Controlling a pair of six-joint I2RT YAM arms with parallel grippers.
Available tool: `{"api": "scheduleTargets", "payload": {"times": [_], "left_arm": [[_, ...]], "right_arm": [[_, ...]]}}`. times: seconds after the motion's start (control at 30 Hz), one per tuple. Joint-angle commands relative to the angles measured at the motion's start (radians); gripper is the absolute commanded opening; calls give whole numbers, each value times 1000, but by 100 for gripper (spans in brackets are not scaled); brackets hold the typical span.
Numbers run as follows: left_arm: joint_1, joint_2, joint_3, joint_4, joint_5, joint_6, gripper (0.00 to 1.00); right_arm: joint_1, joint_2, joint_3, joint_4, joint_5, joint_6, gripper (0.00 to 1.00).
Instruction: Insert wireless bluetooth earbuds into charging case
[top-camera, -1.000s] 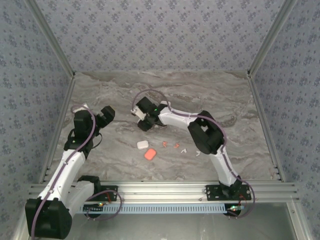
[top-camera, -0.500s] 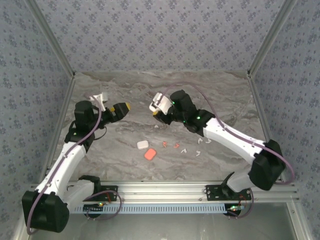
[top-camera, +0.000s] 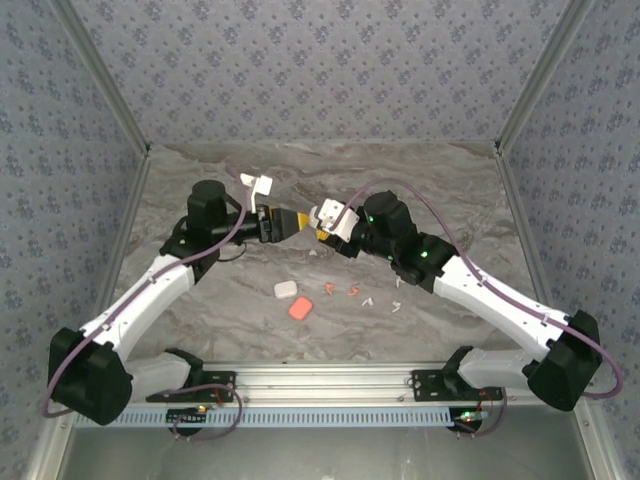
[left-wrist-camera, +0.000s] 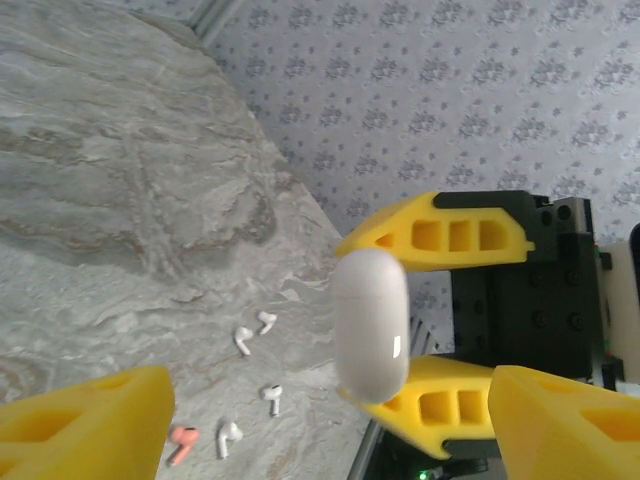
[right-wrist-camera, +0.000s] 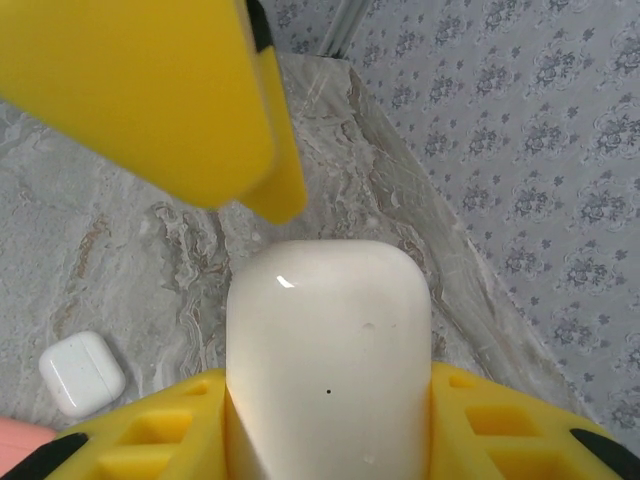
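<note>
1. While both arms met above the grey marbled tabletop (top-camera: 230, 300), the right gripper (top-camera: 324, 228) was clenched on a rounded white plastic charging case (left-wrist-camera: 370, 325), held clear of the surface between its yellow fingers (right-wrist-camera: 480, 420).
2. Facing that case, the left gripper (top-camera: 290, 222) had its own yellow fingers (left-wrist-camera: 80, 420) spread apart, grasping nothing.
3. On the tabletop lay 4 small white stemmed plastic earbuds (left-wrist-camera: 242, 340) and 2 orange-red stemmed earbuds (left-wrist-camera: 182, 443), loose and outside any case.
4. Near them rested 1 rounded-square white case (top-camera: 285, 289) just beside 1 orange-red case (top-camera: 300, 308).
</note>
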Motion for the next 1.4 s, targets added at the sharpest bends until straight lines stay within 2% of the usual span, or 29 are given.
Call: {"api": "scheduleTargets", "payload": {"times": [0.0, 0.5, 0.6, 0.7, 0.83, 0.9, 1.0, 1.1, 1.2, 1.37], "left_arm": [[-25, 30, 49, 21, 41, 34, 78], [-81, 114, 97, 35, 80, 52, 38], [-85, 113, 103, 19, 82, 65, 32], [-86, 108, 107, 7, 59, 76, 25], [-86, 86, 97, 11, -25, 104, 20], [-86, 71, 84, 26, -82, 128, 12], [-91, 39, 32, 138, -150, 158, 3], [-113, 9, -27, 269, -191, 207, 0], [-149, -4, -51, 330, -219, 282, 0], [-195, -1, -63, 375, -218, 359, 0]], "right_arm": [[10, -17, 9, 8, -3, -27, 39], [16, -19, 18, 1, 22, -20, 39], [7, -22, 27, -13, 21, -8, 43], [-13, -37, 32, -31, -4, 18, 53], [-52, -93, 20, -52, -89, 87, 71], [-93, -131, 5, -54, -181, 143, 79], [-190, -180, -31, -19, -347, 272, 87], [-287, -191, -53, 27, -518, 390, 89], [-342, -165, -45, 65, -611, 476, 90], [-336, -99, 5, 73, -656, 507, 87]]}}
